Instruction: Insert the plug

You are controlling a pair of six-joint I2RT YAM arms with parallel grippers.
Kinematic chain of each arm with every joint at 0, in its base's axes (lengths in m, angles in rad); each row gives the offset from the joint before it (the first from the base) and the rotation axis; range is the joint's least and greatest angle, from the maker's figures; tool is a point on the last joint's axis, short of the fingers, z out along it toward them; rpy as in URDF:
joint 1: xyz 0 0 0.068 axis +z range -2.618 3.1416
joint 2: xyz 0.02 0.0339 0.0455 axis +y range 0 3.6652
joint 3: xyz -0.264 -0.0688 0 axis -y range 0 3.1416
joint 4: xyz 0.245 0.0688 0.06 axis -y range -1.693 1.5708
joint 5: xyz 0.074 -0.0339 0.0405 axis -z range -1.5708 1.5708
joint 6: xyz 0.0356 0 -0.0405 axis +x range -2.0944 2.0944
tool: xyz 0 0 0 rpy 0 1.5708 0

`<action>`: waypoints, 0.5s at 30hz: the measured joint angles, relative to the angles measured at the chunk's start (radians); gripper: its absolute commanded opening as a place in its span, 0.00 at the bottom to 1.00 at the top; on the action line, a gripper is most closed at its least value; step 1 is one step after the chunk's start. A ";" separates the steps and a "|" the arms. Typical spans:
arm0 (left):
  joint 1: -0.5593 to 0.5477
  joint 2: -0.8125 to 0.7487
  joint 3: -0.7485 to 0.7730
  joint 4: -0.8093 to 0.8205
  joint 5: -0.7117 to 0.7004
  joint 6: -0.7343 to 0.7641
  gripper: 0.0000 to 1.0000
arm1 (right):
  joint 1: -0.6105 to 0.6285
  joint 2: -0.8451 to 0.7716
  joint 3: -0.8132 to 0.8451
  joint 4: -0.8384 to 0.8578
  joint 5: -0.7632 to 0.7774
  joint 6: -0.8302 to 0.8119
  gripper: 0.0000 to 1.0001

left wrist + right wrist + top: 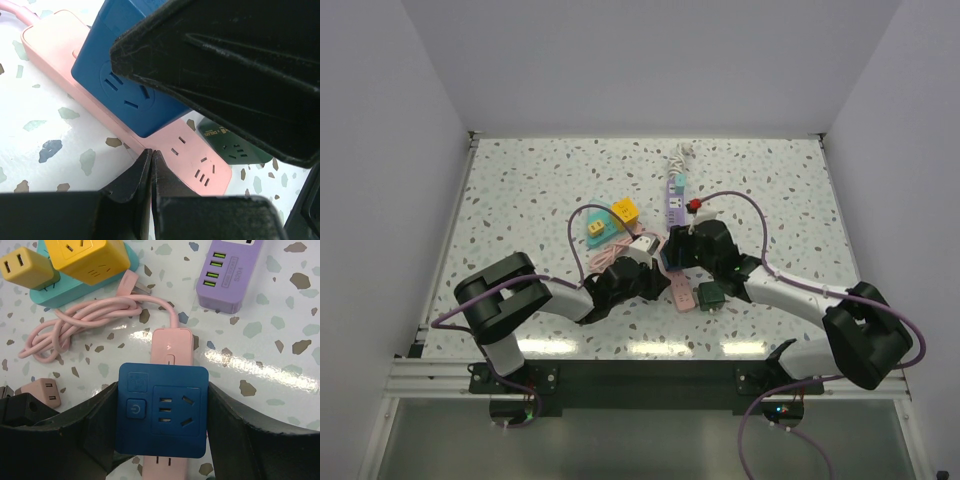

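Surveying the speckled table [520, 180] from largest item down.
Logging the pink power strip [171, 345] lying flat near the middle, sockets facing up, long axis running straight away from the right wrist; noting its coiled pink cable [75, 322] trailing toward the teal strip [75, 290] and yellow cube [90, 257], with the purple strip [227, 275] well apart beyond.
Finding the blue plug block [162, 390] sitting on top of the pink strip, covering its mid-section; being pinched on two opposite flanks by the right gripper [161, 430], part-spread and clamping across the strip's long axis.
Reading the left gripper [151, 160] as pressed together, holding nothing, tips just beside the strip's long edge near the free sockets and the dark green adapter [232, 145]; not able to tell whether touching.
Judging the block as on or nearly on its socket; not able to confirm full seating.
Expecting a straight downward push, square to the strip's face, by the right arm; treating the left as better placed for bracing the strip.
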 measured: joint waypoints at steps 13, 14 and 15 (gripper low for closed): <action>0.001 0.000 0.000 0.001 0.005 0.003 0.05 | 0.019 -0.015 0.000 -0.033 0.050 0.005 0.00; 0.001 0.000 0.000 0.001 0.005 0.005 0.05 | 0.019 -0.016 0.000 -0.034 0.051 0.006 0.00; 0.001 0.000 0.000 0.001 0.005 0.006 0.05 | 0.019 -0.016 0.000 -0.035 0.051 0.006 0.00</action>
